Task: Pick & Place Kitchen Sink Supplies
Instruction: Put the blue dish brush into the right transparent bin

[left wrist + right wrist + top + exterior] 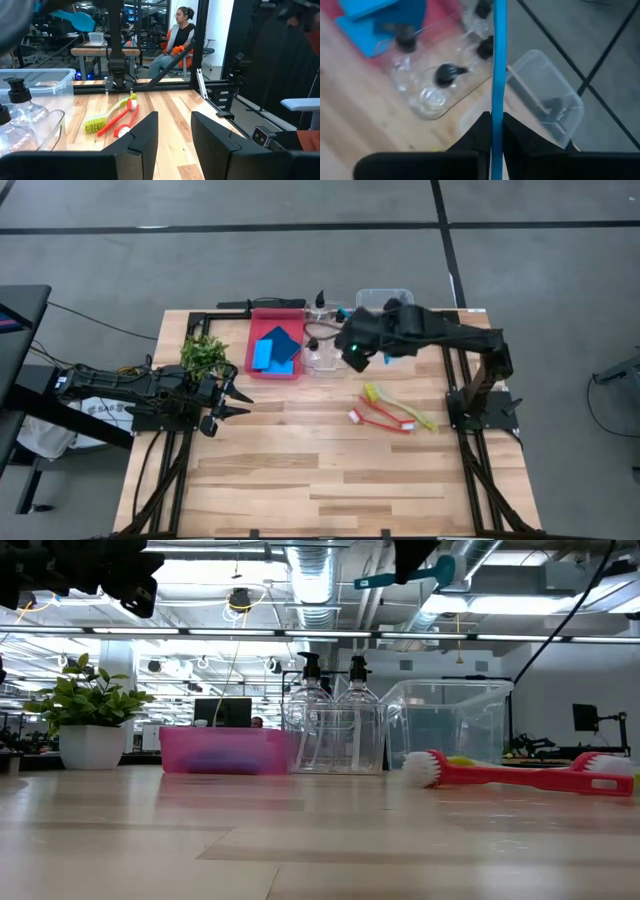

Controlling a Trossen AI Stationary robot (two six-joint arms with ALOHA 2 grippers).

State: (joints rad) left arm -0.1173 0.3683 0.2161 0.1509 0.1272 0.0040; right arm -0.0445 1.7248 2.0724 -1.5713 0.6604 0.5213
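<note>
The right gripper [492, 127] was clamped on the blue brush [498, 60], holding it in the air above the pump bottles [427, 82] and the clear bin [385, 298]; the two blue sponges [276, 347] lay in the red bin [252, 340]; the red brushes [380, 418] and yellow-green brush [400, 408] lay together on the table [330, 480]; the left gripper [172, 132] waited near the plant [205, 352], fingers apart.

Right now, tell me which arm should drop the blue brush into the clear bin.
Right. The right pincer is shut on the blue brush and hangs above the clear bin. The left pincer is open beside the plant, across the table.
</note>
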